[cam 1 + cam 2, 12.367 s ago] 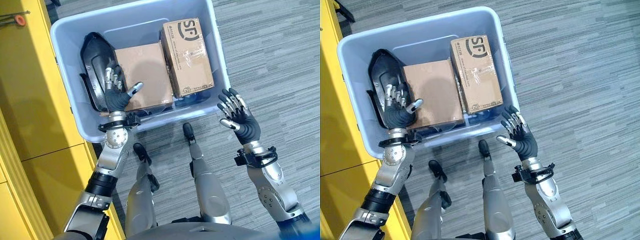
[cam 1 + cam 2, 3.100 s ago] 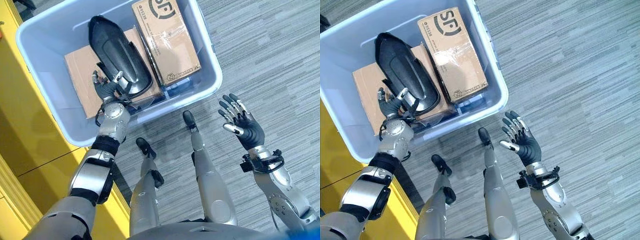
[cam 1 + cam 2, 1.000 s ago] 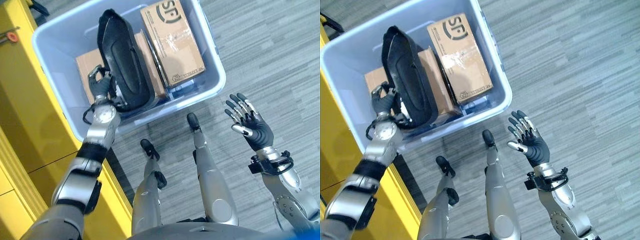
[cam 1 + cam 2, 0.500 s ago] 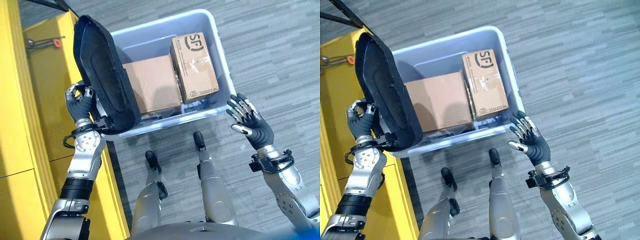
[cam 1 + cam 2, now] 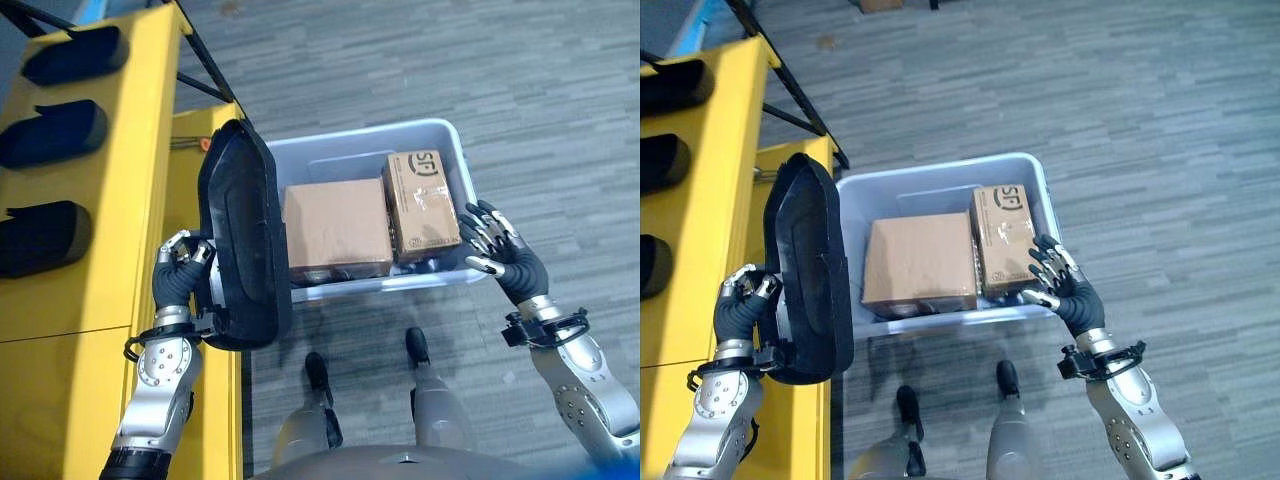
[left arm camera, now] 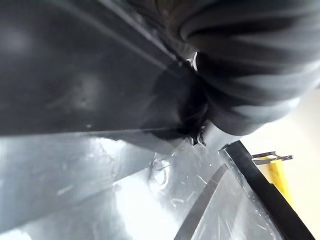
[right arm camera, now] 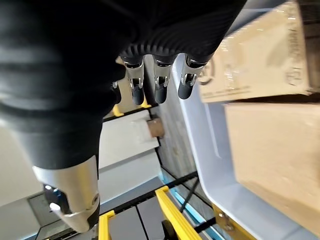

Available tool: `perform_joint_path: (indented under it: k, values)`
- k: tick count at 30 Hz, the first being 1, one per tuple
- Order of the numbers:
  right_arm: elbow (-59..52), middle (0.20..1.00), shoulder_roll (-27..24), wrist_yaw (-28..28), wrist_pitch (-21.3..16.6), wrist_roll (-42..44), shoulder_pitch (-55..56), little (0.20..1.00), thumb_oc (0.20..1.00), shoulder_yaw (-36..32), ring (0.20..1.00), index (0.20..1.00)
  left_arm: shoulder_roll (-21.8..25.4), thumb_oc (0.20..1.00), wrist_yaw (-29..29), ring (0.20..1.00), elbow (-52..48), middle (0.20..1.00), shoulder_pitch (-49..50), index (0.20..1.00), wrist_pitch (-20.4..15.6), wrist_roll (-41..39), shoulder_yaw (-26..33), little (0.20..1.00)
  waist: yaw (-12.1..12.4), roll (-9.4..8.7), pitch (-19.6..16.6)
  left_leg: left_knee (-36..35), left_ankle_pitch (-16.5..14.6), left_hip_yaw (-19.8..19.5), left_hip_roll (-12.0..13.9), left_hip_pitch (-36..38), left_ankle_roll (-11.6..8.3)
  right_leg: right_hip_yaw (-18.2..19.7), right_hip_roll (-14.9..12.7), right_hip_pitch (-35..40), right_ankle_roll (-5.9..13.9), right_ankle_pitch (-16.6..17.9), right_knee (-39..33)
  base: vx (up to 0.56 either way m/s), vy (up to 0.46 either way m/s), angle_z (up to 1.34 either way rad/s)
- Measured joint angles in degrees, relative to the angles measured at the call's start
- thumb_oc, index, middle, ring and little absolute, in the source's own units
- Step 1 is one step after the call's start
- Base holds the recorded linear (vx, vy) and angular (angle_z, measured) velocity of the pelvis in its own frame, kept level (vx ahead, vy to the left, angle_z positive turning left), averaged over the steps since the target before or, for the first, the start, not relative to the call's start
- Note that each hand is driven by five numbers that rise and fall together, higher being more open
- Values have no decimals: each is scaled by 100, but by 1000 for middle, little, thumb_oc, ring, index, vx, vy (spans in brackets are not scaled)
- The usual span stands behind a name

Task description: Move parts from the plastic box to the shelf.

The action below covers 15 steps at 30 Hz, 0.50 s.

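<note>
The left hand point(image 5: 178, 280) grips a long black moulded plastic part point(image 5: 243, 235) upright beside the yellow metal shelf point(image 5: 95, 180); the right hand point(image 5: 503, 253) hangs spread.

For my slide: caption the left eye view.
Left hand lifts black part from plastic box toward yellow shelf; right hand open.

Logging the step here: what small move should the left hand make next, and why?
Probably carry the black part further left onto the yellow shelf: the left hand has its fingers curled round it, and it is already lifted clear of the plastic box.
</note>
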Motion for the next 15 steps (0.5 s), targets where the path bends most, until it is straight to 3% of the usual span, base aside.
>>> perform_joint_path:
  k: [4,9,10,14,15]
  values:
    - [274,1000,58,96,98,-149,48,1000,1000,28,1000,1000,-183,200,-411,200,-51,200,306,200,46,-180,-119,200,68,8,-218,1,-18,-215,22,213,5,-204,-2,263,-15,-215,192,-22,-115,29]
    - [291,1000,148,183,235,-212,130,1000,1000,31,1000,1000,-506,200,-778,200,-55,200,901,200,120,-442,-96,200,201,21,-374,3,-43,-528,139,407,37,-474,91,291,-117,-692,964,-39,-167,29]
    - [288,1000,161,201,243,-213,172,1000,1000,24,1000,1000,-591,200,-832,200,-58,200,1018,200,182,-466,-82,200,151,-9,-386,-1,-39,-607,168,464,27,-546,79,239,-177,-886,1215,-34,-121,41]
    - [284,1000,176,330,269,-216,286,1000,1000,26,1000,1000,-566,200,-911,200,-58,200,1420,200,304,-598,3,200,437,-111,-452,-26,-91,-804,365,497,98,-730,209,23,-411,-1456,2135,-117,-196,34]
    - [288,1000,143,374,284,-216,328,1000,1000,35,1000,1000,-600,200,-963,200,-65,200,1513,200,321,-627,4,200,567,-81,-437,4,-21,-1054,462,357,378,-970,333,-53,-654,-1686,2484,-181,-96,69]
